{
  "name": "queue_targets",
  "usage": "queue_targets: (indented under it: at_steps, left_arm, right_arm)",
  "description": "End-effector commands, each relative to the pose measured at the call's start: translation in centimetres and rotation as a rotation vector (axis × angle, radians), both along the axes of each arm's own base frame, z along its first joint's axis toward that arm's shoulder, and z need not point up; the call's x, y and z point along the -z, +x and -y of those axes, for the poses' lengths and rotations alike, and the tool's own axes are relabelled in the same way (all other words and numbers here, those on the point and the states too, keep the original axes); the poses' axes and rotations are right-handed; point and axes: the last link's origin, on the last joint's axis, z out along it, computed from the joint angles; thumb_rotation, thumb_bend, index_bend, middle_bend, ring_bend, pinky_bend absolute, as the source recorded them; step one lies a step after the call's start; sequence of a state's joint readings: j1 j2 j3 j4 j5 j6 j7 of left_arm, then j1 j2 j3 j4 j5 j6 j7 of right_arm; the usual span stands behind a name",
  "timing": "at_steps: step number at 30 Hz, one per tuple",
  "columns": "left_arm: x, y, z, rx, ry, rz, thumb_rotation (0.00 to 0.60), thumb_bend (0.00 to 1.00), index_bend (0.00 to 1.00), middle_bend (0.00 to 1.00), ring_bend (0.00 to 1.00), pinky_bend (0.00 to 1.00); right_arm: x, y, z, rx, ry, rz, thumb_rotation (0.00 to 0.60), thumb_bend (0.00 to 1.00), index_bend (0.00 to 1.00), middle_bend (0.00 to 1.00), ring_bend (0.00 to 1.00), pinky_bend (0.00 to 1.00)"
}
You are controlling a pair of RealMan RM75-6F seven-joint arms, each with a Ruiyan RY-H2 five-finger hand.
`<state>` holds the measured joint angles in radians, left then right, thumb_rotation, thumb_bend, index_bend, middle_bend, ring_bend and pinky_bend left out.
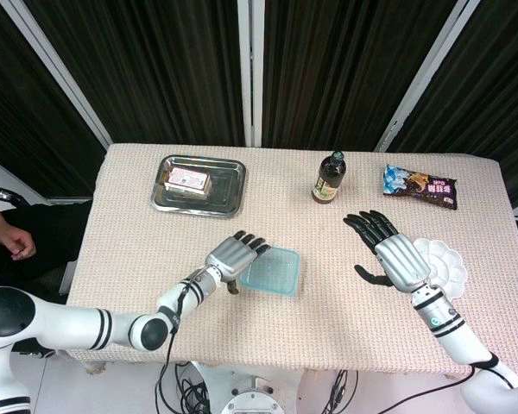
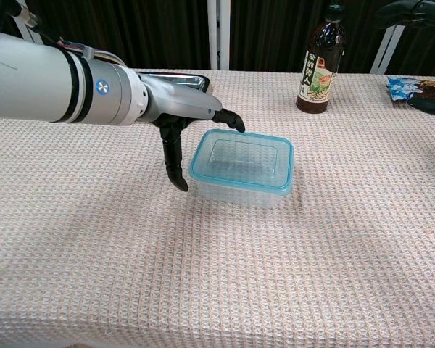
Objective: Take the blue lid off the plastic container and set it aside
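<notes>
A clear plastic container (image 2: pixel 241 190) with a blue lid (image 1: pixel 270 269) (image 2: pixel 242 161) sits mid-table. My left hand (image 1: pixel 234 258) (image 2: pixel 180 116) hovers at its left edge, fingers spread over the lid's far-left corner and thumb hanging down beside the container's left wall; it holds nothing. My right hand (image 1: pixel 394 258) stays raised to the right of the container, fingers apart and empty; the chest view catches only its fingertips (image 2: pixel 413 11) at the top right.
A brown glass bottle (image 1: pixel 329 178) (image 2: pixel 320 62) stands behind the container to the right. A steel tray (image 1: pixel 199 185) with a small packet lies at the back left. A snack bag (image 1: pixel 420 186) and a white palette dish (image 1: pixel 439 267) lie on the right.
</notes>
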<state>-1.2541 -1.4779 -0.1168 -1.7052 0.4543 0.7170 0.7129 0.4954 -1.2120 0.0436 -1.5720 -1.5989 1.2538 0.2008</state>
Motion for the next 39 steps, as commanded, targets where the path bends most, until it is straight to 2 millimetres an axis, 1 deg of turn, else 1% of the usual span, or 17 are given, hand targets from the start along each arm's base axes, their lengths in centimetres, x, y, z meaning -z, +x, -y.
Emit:
queue_targets:
  at_steps: [1,8,17,30,39]
  left_arm:
    - [0.1,0.3,0.0,-0.014,0.002,-0.007,0.6,0.0,0.0,0.0,0.0,0.05]
    - [0.4,0.7,-0.5,-0.048,0.007,-0.011,0.6,0.0,0.0,0.0,0.0,0.05]
    - [0.9,0.4,-1.1,-0.083,0.006,-0.028,0.6,0.0,0.0,0.0,0.0,0.06]
    - [1.0,1.0,-0.3,-0.092,-0.02,-0.029,0.6,0.0,0.0,0.0,0.0,0.07]
    - [2.0,1.8,-0.3,-0.091,-0.022,-0.044,0.6,0.0,0.0,0.0,0.0,0.08]
  right_arm:
    - [0.1,-0.1,0.0,0.001,0.003,0.002,0.6,0.23,0.0,0.09,0.0,0.0]
    - [0.3,-0.2,0.0,0.001,0.013,-0.002,0.6,0.23,0.0,0.09,0.0,0.0]
    - [0.7,-0.4,-0.2,-0.005,0.03,-0.008,0.6,0.23,0.0,0.09,0.0,0.0]
    - [1.2,-0.5,-0.4,-0.014,0.042,-0.017,0.6,0.23,0.0,0.1,0.0,0.0]
    - [1.0,-0.7,-0.7,-0.006,0.04,-0.015,0.6,0.23,0.0,0.1,0.0,0.0]
